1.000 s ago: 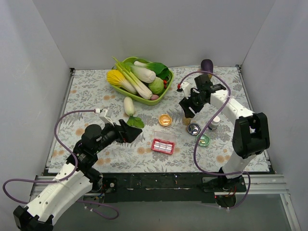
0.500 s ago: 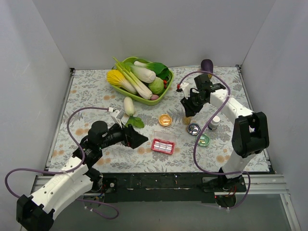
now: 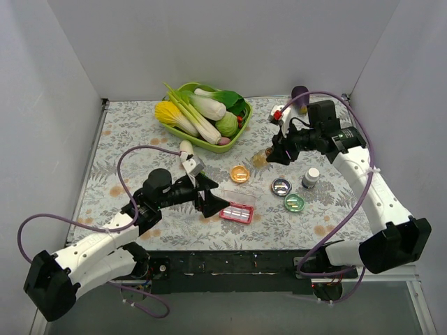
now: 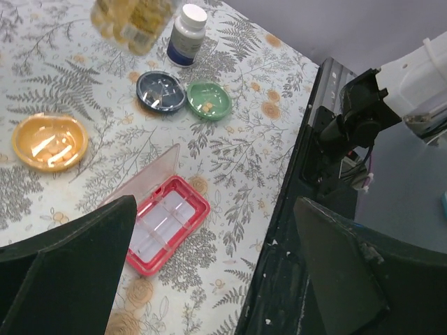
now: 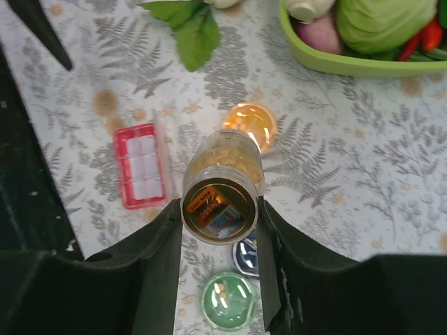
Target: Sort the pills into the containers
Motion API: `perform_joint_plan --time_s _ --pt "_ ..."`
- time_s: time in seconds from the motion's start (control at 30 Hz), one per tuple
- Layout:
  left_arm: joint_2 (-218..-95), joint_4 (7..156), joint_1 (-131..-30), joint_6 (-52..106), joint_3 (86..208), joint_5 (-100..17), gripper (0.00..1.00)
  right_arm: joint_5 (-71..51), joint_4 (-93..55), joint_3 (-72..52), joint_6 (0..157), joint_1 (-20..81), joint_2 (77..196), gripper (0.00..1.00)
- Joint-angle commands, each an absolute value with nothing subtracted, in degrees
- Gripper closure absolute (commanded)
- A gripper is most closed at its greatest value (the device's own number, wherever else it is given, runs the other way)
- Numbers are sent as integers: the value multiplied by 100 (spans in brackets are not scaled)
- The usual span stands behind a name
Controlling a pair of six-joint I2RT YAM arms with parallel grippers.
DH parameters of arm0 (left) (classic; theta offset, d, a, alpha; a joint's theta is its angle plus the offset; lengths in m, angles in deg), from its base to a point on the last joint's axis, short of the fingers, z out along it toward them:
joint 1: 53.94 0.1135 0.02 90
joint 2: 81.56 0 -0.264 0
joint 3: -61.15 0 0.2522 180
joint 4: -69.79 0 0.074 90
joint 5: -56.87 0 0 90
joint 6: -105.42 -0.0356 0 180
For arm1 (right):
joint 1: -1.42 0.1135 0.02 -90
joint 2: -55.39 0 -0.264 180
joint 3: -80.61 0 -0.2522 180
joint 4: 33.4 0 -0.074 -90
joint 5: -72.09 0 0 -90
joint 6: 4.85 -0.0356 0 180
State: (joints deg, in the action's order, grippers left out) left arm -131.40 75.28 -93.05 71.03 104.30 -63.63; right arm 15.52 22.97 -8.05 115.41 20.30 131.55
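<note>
Your left claw (image 3: 215, 197) has moved beside the pink pill box (image 3: 236, 212) and stands open. Your right claw (image 5: 220, 216) squeezes the amber bottle (image 5: 222, 164); its label is too blurry to read. No pills lie in the orange dish (image 4: 21, 129).

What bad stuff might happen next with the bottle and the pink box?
1. The right gripper holds the amber bottle, packed with yellow capsules, in the air. A slip or too much tilt might scatter capsules over the table instead of into the orange dish.
2. The left gripper hangs open right beside the pink pill box, whose clear lid stands up. A careless move might knock the lid or shove the box.
</note>
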Motion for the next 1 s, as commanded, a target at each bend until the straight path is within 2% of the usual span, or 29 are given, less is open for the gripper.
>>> perform_joint_plan --time_s 0.0,0.23,0.47,0.67,0.73,0.77,0.87,0.97 --pt "-13410 6889 -9726 6017 10769 -5933 2 3121 2773 -864 11267 2049 13036 90" --pt "-14008 6185 -10086 5989 10699 -5713 2 4334 2800 -1215 11012 2102 12975 91" --pt "-14439 5623 -10465 6042 10751 -5037 2 4933 2703 -1409 10827 2199 13080 91" --pt "-14711 5472 -10570 6182 10831 -5255 3 5240 2475 -1523 10590 2225 13159 91" --pt "-14765 5455 -10588 6235 10831 -5317 7 5311 2404 -1576 10519 2225 13177 91" --pt "-14800 5403 -10588 6348 10839 -5352 14 5311 2395 -1602 10519 2234 13194 91" --pt "-14844 5341 -10588 6559 10822 -5422 23 5293 2378 -1698 10537 2251 13203 91" --pt "-14870 5113 -10588 6727 10734 -5501 43 5267 2290 -1813 10502 2278 13168 91"
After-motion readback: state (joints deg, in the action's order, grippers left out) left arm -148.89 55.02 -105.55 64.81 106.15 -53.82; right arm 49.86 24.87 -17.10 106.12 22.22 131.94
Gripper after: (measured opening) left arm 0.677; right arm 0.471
